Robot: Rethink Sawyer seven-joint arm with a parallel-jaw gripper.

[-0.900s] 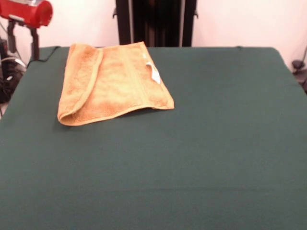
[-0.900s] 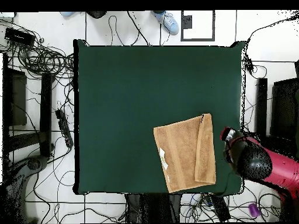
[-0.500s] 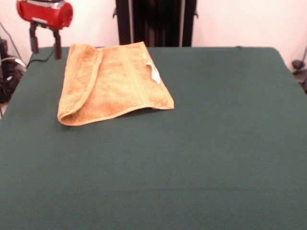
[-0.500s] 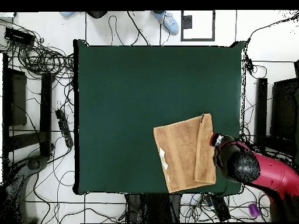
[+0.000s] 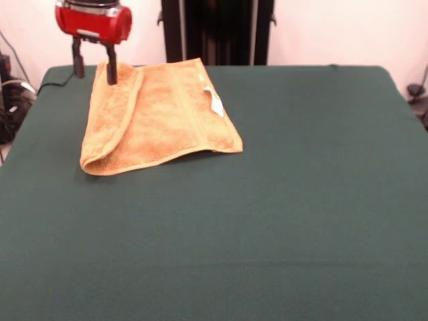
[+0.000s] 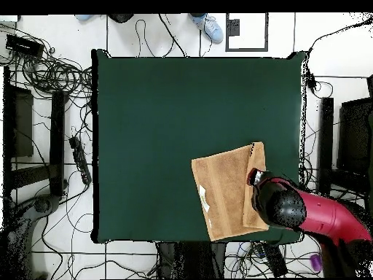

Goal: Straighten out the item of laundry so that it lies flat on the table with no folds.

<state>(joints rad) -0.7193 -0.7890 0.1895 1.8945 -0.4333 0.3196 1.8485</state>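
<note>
Right now the orange towel lies in the upper left of the front view, on the green table. In the overhead view the towel sits in the lower right part of the table, close to the bottom edge.

Some of it is hidden. One side strip is folded over on top of the rest, so the cloth under that flap cannot be seen. In the overhead view the red and black arm covers a big part of the folded strip, and only the top and bottom ends of the strip peek out. The towel's far edge in the front view is hard to tell from the table's far edge.

The towel is longer one way than the other. In the overhead view its long side runs up and down, tipped a little, with the top leaning to the left. A woven band runs across it, and a small white tag sits near the band, on the side away from the fold.

The gripper hangs in the upper left of the front view. Its two dark fingers are spread apart and hold nothing. One finger is in front of the towel's far left corner, and the other is off to the left, over the table's edge. I cannot tell if they touch the cloth.

A person's shoes show at the top of the overhead view. Black cables lie on the floor to the left.
</note>
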